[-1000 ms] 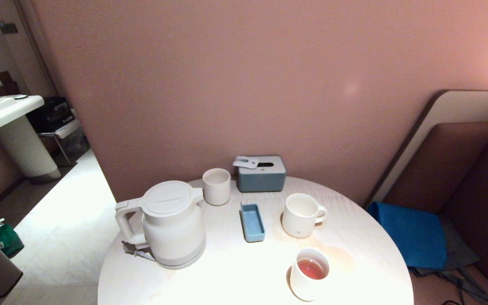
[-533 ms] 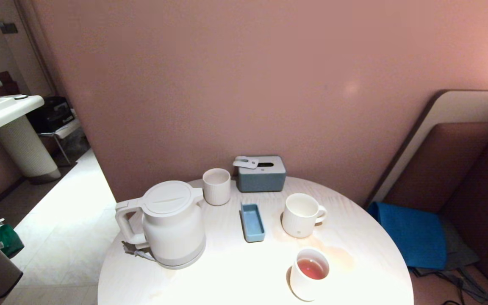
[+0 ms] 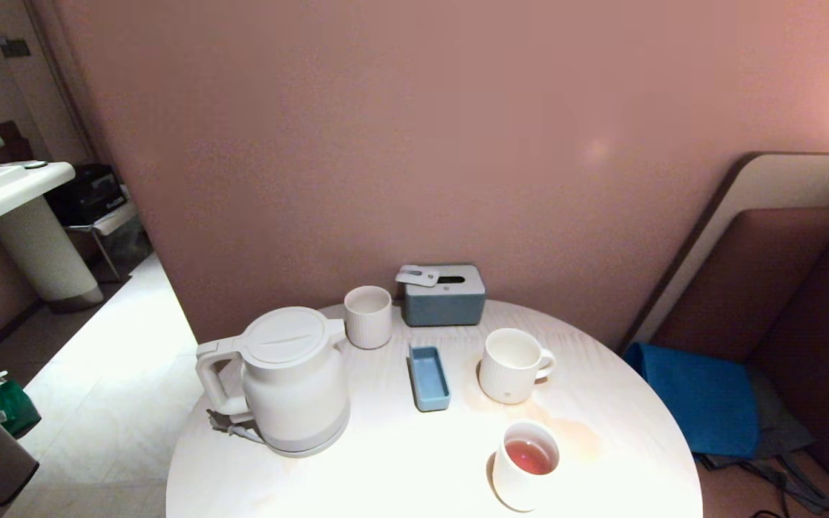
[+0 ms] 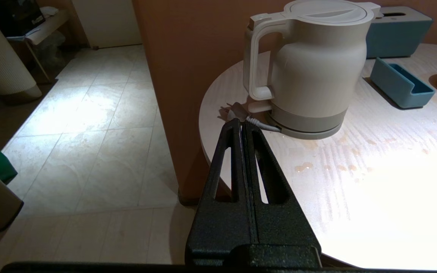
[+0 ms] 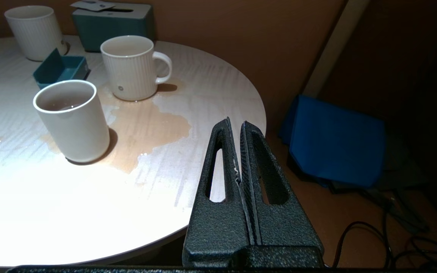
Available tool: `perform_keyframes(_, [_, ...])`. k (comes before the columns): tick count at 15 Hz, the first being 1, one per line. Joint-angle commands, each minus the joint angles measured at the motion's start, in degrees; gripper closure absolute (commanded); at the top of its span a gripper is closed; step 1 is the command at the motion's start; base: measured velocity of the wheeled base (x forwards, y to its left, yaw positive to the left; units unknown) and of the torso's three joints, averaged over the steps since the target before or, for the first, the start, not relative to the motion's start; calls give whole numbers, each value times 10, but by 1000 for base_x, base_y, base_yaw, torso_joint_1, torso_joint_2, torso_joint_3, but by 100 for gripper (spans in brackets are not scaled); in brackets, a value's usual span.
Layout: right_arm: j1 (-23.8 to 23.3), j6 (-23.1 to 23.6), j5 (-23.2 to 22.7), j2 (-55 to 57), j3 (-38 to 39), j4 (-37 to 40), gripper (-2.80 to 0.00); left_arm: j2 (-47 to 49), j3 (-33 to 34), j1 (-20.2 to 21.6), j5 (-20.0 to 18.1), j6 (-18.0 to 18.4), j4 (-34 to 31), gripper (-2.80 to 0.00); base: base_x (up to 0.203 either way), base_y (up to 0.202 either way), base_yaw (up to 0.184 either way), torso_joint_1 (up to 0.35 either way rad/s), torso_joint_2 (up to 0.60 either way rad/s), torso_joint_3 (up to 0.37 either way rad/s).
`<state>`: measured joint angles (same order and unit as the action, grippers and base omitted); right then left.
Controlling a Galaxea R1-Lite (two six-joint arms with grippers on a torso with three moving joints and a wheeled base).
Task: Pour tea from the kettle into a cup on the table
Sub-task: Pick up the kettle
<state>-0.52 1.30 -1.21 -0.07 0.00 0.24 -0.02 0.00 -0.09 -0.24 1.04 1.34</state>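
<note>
Both arms parked off table edge, nothing held. Left gripper [image 4: 241, 123] jaws pressed together, aimed at kettle [image 3: 292, 381] handle; likely the pouring arm. Right gripper [image 5: 235, 125] jaws together, near table [image 3: 400, 475] rim. Kettle upright, spout toward ribbed mug [image 3: 512, 365], which looks empty. Plain cup [image 3: 526, 464] holds tea [image 3: 529, 455]; puddle [image 5: 146, 125] beside it. Mug's dark dot unreadable; no legible writing.
</note>
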Motion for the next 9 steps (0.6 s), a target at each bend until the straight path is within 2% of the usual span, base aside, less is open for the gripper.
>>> perform_keyframes(1, [0,0,0,1,0,0,0,0,0,0,0,0,0,0,0,0,0,0,0,0])
perform_keyframes(9, [0,0,0,1,0,0,0,1,0,0,0,5,1,0,0,0,0,0,0,0])
